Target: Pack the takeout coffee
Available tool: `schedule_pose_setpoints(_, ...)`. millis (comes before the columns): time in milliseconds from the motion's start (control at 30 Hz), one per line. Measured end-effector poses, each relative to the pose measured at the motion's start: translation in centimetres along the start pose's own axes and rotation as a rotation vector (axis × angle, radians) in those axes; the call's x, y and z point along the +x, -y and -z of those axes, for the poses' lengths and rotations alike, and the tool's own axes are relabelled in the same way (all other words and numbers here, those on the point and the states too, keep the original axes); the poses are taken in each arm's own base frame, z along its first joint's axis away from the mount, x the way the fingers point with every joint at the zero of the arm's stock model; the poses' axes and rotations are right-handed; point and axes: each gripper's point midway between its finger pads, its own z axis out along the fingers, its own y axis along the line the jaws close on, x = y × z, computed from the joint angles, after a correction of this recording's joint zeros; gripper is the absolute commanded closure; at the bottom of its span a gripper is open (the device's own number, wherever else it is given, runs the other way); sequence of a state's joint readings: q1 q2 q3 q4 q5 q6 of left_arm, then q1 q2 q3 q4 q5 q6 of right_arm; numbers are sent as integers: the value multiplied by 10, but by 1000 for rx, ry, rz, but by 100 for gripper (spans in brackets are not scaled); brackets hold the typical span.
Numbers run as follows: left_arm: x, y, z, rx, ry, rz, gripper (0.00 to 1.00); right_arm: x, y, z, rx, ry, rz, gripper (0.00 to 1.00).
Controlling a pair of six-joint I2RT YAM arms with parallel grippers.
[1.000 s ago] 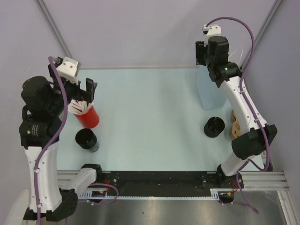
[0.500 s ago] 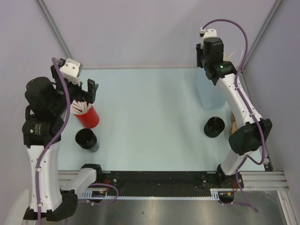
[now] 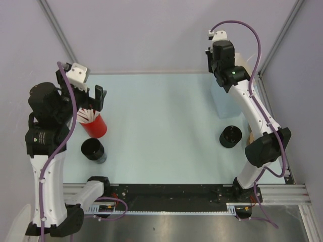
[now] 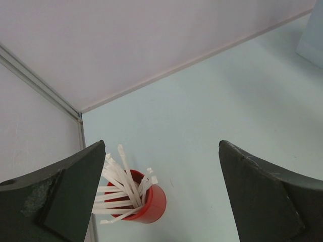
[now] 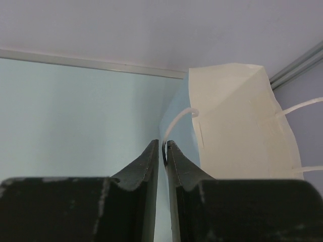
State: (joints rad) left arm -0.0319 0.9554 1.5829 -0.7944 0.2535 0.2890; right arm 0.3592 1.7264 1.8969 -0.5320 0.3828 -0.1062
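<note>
I can read no words, numbers or signs anywhere. The takeout coffee (image 3: pixel 230 136), the red cup (image 3: pixel 95 126) and the white bag (image 3: pixel 221 106) show no writing.

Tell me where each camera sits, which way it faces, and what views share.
Top external: fixed above and behind the bases, looking down on the table; left arm and right arm both show.
Left wrist: on the left arm, looking down through the open left gripper at the red cup of straws.
Right wrist: on the right arm, looking past the nearly closed right gripper at the paper bag, whose handle runs between the fingertips.
Shared: top and left wrist both show that cup; top and right wrist, the bag.
</note>
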Motion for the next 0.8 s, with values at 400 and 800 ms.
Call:
schedule_pose_setpoints(400,4,2,-2,13,-7,4,1,5,2,-5,40,-12,27,93)
schedule_pose_setpoints(800,6,3,-3,16,-12,6,1,4,-4,-3,42,-10,62,100)
